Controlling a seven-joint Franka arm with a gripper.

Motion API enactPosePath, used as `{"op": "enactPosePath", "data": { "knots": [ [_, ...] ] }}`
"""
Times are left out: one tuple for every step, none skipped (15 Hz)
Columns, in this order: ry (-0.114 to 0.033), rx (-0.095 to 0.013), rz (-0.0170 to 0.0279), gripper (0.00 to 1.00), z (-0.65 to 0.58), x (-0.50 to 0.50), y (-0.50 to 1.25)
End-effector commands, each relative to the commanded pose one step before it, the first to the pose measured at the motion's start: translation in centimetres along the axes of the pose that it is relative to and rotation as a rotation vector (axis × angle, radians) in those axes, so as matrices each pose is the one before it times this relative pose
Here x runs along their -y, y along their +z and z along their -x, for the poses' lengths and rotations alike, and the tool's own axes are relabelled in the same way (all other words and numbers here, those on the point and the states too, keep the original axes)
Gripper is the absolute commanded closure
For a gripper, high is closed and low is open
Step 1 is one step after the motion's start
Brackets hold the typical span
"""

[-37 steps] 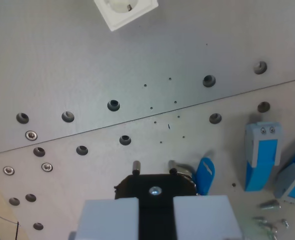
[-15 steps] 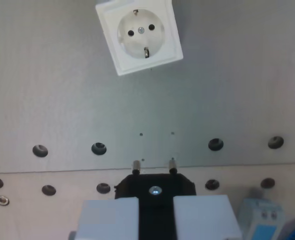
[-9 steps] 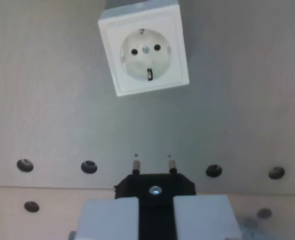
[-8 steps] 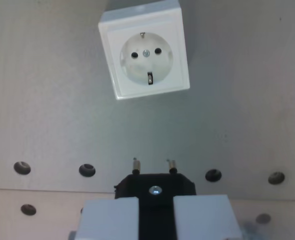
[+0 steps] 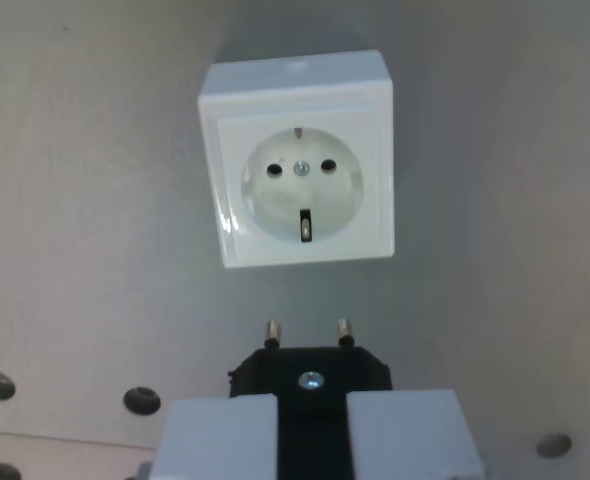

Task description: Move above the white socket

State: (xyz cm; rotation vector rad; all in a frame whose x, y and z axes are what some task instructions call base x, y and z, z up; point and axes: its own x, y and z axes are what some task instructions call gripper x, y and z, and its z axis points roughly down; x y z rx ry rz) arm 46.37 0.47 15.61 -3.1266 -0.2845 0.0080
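Jaws gripping black plug (image 5: 310, 372), white socket (image 5: 297, 160) just beyond (untouched)

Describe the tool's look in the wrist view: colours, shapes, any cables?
The tool shows two pale grey-blue, flat rectangular fingers with squared edges, side by side at the bottom of the frame, a dark gap between them. Surfaces are plain and matte, with no visible markings. No cables or arm links are in view.

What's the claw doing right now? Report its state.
Claw: shut on the black plug, pins pointing toward the white socket.
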Motion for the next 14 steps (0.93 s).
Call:
{"op": "enactPosePath", "data": {
  "knots": [
    [-0.1249,-0.0231,0.05417,1.00,-0.940,-0.061,1.309],
    [-0.0047,0.0062,-0.00019,1.00,-0.148,-0.021,0.370],
    [-0.0005,0.0023,0.00058,1.00,-0.139,-0.021,0.345],
    [-0.0028,0.0046,0.00039,1.00,-0.129,-0.021,0.320],
    [-0.0020,0.0003,-0.00092,1.00,-0.119,-0.020,0.296],
    [-0.0005,0.0009,-0.00071,1.00,-0.105,-0.018,0.274],
    [0.0011,0.0007,0.00058,1.00,-0.091,-0.016,0.253],
    [0.0001,-0.0005,-0.00064,1.00,-0.081,-0.014,0.229],
    [0.0002,0.0017,-0.00312,1.00,-0.072,-0.012,0.205],
    [0.0007,-0.0002,-0.00362,1.00,-0.064,-0.010,0.178],
    [0.0019,-0.0002,-0.00271,1.00,-0.057,-0.008,0.154],
    [0.0017,0.0002,-0.00100,1.00,-0.050,-0.007,0.131],
    [0.0050,0.0012,0.00040,1.00,-0.042,-0.006,0.113],
    [0.0039,0.0009,0.00062,1.00,-0.033,-0.005,0.095]
  ]
}}
